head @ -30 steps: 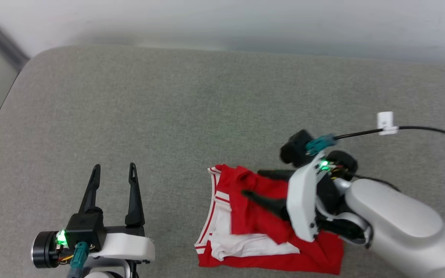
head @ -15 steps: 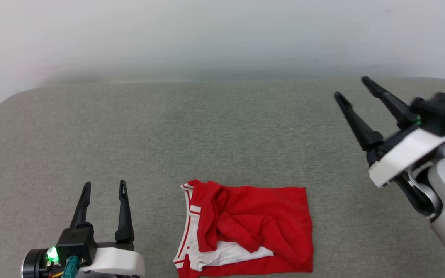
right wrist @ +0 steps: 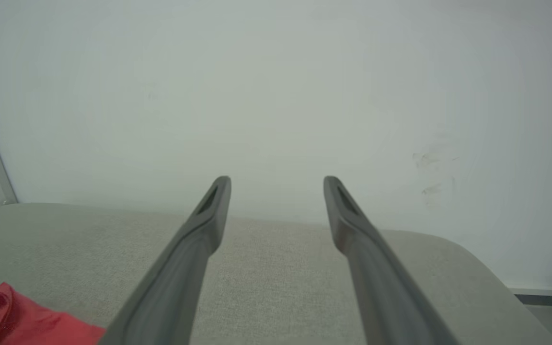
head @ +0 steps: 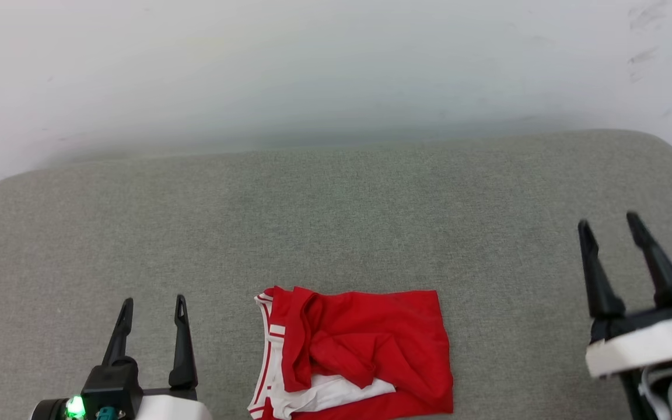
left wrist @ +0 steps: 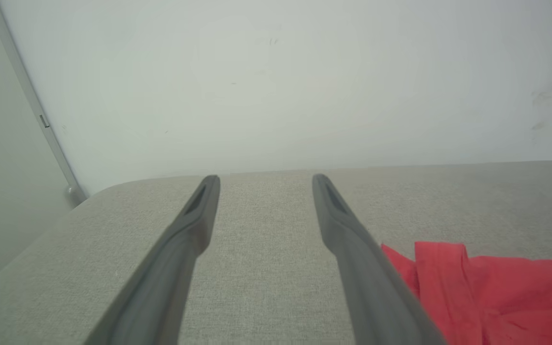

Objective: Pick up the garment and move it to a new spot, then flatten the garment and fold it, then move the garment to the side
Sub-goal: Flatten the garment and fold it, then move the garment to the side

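Observation:
The red garment (head: 359, 356) lies folded into a rough rectangle at the front middle of the grey padded surface (head: 336, 221), with white sleeve fabric and striped trim along its left and lower edge. Its lettering is hidden. A corner of the garment (left wrist: 487, 297) appears at the lower right of the left wrist view, and the garment (right wrist: 12, 318) peeks into the lower left of the right wrist view. My left gripper (head: 152, 303) stands open at the lower left, apart from the cloth. At the lower right my right gripper (head: 607, 224) is open and empty.
A pale wall (head: 336, 70) rises behind the grey surface. The surface's rounded far corners show at left and right, and its right edge (right wrist: 491, 268) drops to the floor near the right gripper.
My right gripper has let go of the garment, swung off to the right and risen, now at the lower right. The head camera has shifted, so the whole scene sits differently.

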Robot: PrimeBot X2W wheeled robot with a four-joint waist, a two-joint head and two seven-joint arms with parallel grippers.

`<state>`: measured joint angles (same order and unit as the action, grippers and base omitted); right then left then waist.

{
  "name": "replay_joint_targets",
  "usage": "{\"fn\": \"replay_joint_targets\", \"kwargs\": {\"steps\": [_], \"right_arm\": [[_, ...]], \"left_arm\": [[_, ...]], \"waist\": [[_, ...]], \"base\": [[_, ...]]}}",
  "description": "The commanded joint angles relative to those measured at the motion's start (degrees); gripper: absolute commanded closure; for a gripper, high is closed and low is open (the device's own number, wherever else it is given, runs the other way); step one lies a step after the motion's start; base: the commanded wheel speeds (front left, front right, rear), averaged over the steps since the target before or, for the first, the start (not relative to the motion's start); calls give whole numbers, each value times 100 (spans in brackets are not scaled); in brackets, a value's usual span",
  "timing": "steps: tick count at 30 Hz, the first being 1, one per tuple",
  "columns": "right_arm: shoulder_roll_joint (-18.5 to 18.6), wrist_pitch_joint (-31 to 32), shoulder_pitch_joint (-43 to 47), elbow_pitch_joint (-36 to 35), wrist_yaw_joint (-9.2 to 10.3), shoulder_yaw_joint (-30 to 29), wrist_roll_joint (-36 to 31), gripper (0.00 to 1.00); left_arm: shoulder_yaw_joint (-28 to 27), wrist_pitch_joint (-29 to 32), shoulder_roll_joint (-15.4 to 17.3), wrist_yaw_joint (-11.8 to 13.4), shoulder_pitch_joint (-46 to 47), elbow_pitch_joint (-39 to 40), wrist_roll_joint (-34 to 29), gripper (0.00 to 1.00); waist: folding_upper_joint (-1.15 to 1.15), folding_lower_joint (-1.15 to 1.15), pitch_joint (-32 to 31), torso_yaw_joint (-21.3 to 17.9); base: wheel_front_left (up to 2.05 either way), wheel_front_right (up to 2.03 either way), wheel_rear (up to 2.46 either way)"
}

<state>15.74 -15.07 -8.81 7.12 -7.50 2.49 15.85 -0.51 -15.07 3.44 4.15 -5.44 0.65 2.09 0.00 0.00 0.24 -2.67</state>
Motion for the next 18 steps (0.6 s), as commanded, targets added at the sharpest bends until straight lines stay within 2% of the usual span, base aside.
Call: {"fn": "replay_joint_targets", "kwargs": {"steps": [1,7,18], "right_arm": [[-123,-10,205,-127,2,-63,-57,0],[-556,-10,999,-575,2,-335,-245,0],[-827,-11,1609,-741,2,-486,-303,0]], "left_arm": [[-27,-13,22,-10,-73,12,-34,0],[-43,-13,25,-41,-323,94,-41,0],[66,-13,-10,0,-605,205,-3,0]], "waist": [[0,0,-19,-3],[0,0,-78,19],[0,0,-140,136]], "base": [[0,0,0],[0,0,0],[0,0,0]]}}
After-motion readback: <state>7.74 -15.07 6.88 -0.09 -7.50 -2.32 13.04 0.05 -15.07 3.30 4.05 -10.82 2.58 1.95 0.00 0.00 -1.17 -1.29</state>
